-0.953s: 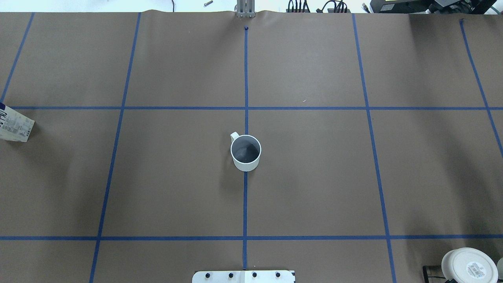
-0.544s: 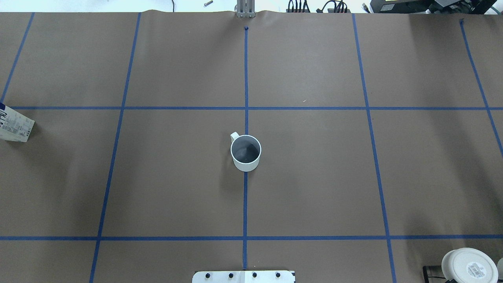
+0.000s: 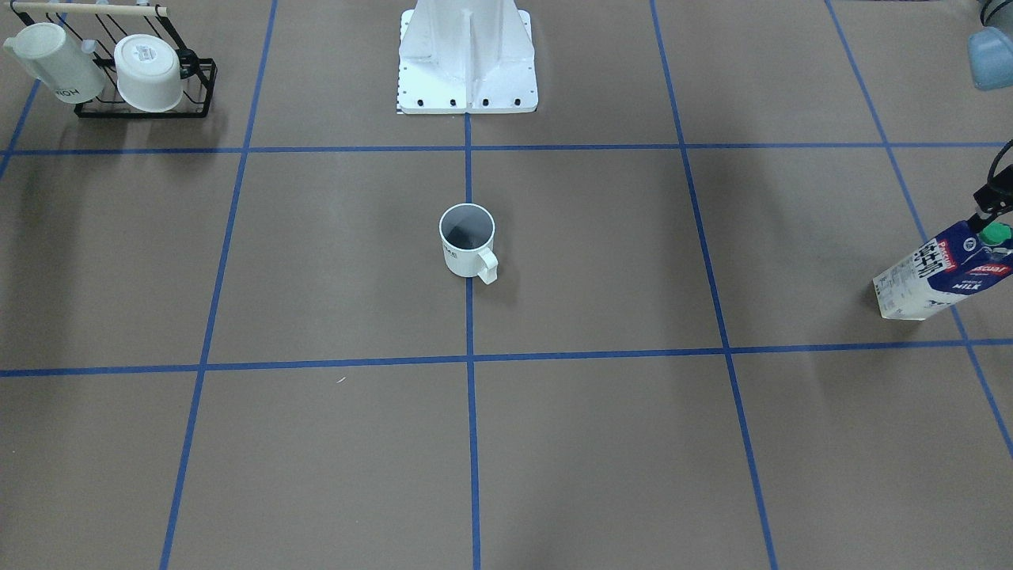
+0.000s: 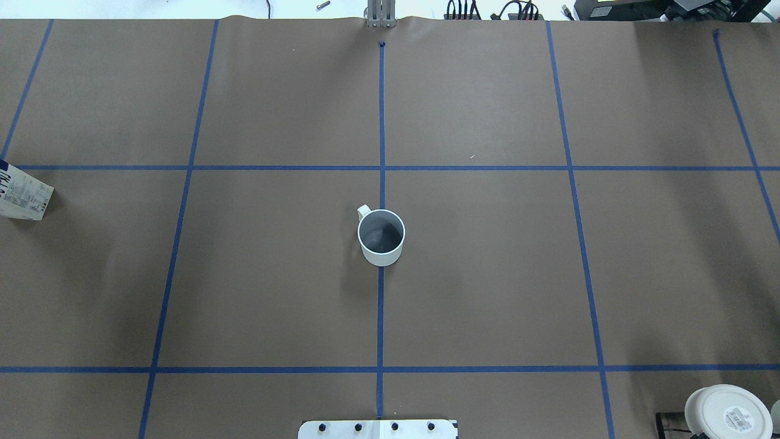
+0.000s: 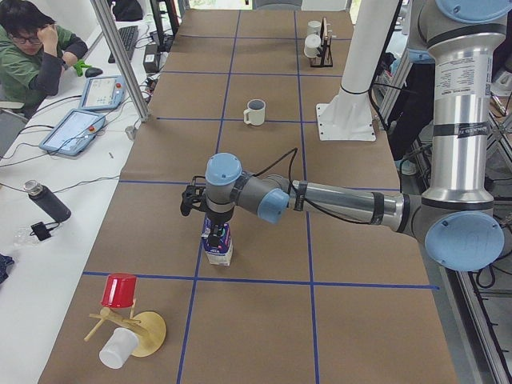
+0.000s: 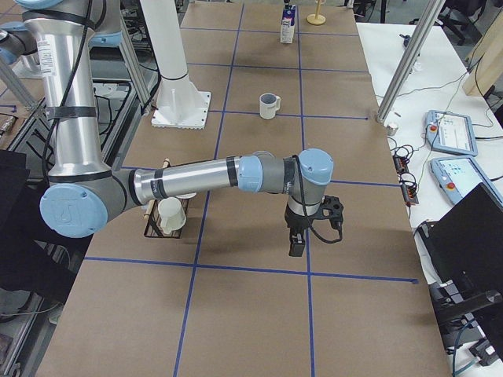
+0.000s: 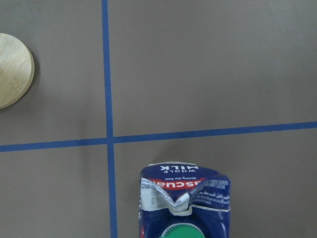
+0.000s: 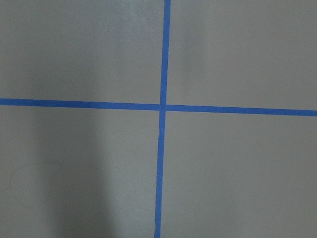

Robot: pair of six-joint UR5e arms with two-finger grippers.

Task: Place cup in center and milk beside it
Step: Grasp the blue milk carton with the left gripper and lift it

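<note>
The cup [image 4: 381,236], a small white mug with a grey inside, stands upright on the lengthwise tape line in the center [image 4: 475,262]; it also shows in the front view [image 3: 467,241]. The milk [image 3: 942,273] stands far out on my left side, cut by the overhead view's left edge [image 4: 21,195]. In the left side view my left gripper [image 5: 210,226] hangs right over the milk carton's [image 5: 217,246] top; I cannot tell if it is open. The left wrist view looks down on the green cap and gable [image 7: 185,203]. My right gripper [image 6: 297,247] hovers low over bare table, state unclear.
A black rack [image 3: 142,79] with two white cups stands at my right near corner, also in the right side view [image 6: 165,216]. A wooden mug tree with a red cup [image 5: 120,292] stands beyond the milk. The robot base [image 3: 467,55] is at the near edge. An operator [image 5: 40,48] sits across.
</note>
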